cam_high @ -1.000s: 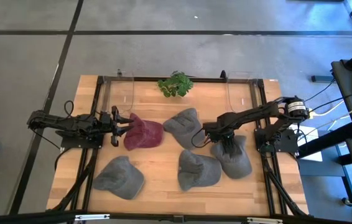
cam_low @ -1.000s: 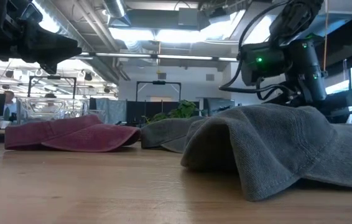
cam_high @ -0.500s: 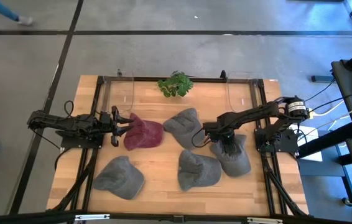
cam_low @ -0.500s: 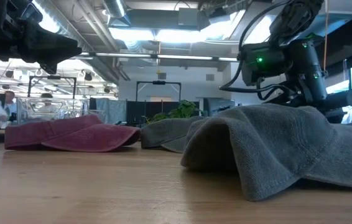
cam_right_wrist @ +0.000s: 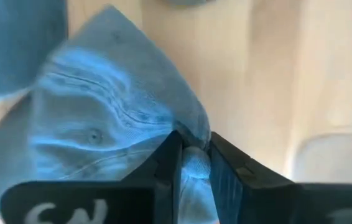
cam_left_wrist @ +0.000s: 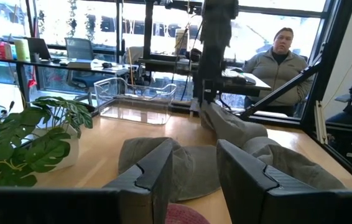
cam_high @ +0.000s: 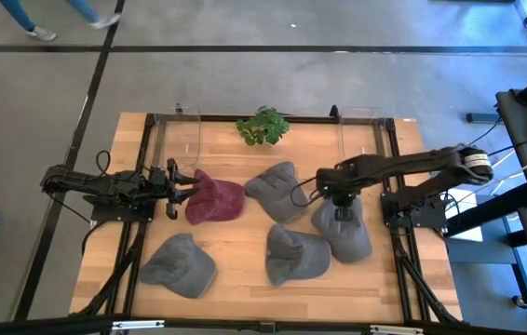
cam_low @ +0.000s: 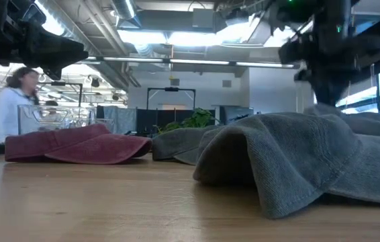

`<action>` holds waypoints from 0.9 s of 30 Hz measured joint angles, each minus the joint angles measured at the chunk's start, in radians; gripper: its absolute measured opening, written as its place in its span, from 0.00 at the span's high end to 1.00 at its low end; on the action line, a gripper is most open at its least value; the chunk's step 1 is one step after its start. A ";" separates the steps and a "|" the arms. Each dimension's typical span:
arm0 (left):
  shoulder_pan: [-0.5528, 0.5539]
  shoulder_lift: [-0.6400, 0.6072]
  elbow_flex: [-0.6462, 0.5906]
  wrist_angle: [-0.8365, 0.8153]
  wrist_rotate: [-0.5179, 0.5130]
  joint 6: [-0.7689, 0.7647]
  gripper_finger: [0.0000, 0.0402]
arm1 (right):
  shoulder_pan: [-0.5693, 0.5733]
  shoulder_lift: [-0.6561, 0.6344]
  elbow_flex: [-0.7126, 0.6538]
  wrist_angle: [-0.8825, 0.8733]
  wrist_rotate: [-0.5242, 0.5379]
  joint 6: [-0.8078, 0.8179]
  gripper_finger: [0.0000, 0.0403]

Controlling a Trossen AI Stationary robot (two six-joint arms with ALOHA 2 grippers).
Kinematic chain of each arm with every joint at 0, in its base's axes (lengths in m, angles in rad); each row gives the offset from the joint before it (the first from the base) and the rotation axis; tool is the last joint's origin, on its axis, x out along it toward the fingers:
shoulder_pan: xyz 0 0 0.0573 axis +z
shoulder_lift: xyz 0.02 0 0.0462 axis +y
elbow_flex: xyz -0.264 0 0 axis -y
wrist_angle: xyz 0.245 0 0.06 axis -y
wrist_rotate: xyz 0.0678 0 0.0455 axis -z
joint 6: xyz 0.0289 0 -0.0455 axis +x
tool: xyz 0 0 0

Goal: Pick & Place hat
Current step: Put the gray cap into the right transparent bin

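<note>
Several caps lie on the wooden table. A maroon hat [cam_high: 215,197] sits left of centre, and grey hats lie at the middle [cam_high: 277,191], near middle [cam_high: 296,253] and near left [cam_high: 180,265]. My right gripper [cam_high: 340,198] is shut on another grey hat [cam_high: 344,231] at the right, also visible in the right wrist view [cam_right_wrist: 101,124]. My left gripper [cam_high: 176,181] waits open at the maroon hat's left edge [cam_left_wrist: 182,214]; its fingers [cam_left_wrist: 157,171] touch nothing. My right gripper [cam_right_wrist: 193,149] pinches a raised fold of the grey hat's crown [cam_right_wrist: 194,163] between its two fingers, coming from above and pointing down. The hat hangs below the fingers, its cloth drawn up in creases. Whether its lower edge still rests on the table, I cannot tell.
A potted plant [cam_high: 263,126] stands at the far edge between two clear bins [cam_high: 187,140] [cam_high: 358,140]. The near grey hat [cam_low: 277,161] fills the low view's front. People show beyond the table [cam_left_wrist: 282,56] [cam_low: 12,111]. Bare wood lies along the near edge [cam_high: 245,284].
My right gripper has risen and moved a little toward the far edge, having closed on the grey hat. The hat's crown has been drawn up beneath it, and the hat has shifted slightly toward the far edge. A person has walked into the low view's background.
</note>
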 joint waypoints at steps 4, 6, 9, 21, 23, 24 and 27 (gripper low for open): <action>0.000 0.000 0.000 0.000 0.000 0.000 0.70 | 0.000 -0.088 0.075 -0.070 0.050 0.055 0.84; 0.000 0.000 0.000 0.000 0.000 0.000 0.70 | 0.000 -0.124 0.124 -0.096 0.089 0.076 0.84; 0.000 0.000 0.000 0.000 -0.002 0.000 0.70 | 0.000 -0.161 0.205 -0.147 0.163 0.080 0.84; 0.000 0.000 0.000 0.000 -0.002 0.000 0.71 | -0.025 -0.177 0.500 -0.247 0.528 -0.064 0.84; 0.000 0.000 0.000 0.000 -0.002 0.000 0.70 | -0.044 -0.177 0.519 -0.257 0.585 -0.123 0.84; 0.000 0.000 0.000 0.000 -0.002 0.000 0.70 | -0.055 -0.177 0.523 -0.263 0.617 -0.160 0.84; 0.000 0.000 0.000 0.000 -0.002 0.000 0.70 | -0.095 -0.177 0.526 -0.270 0.711 -0.270 0.84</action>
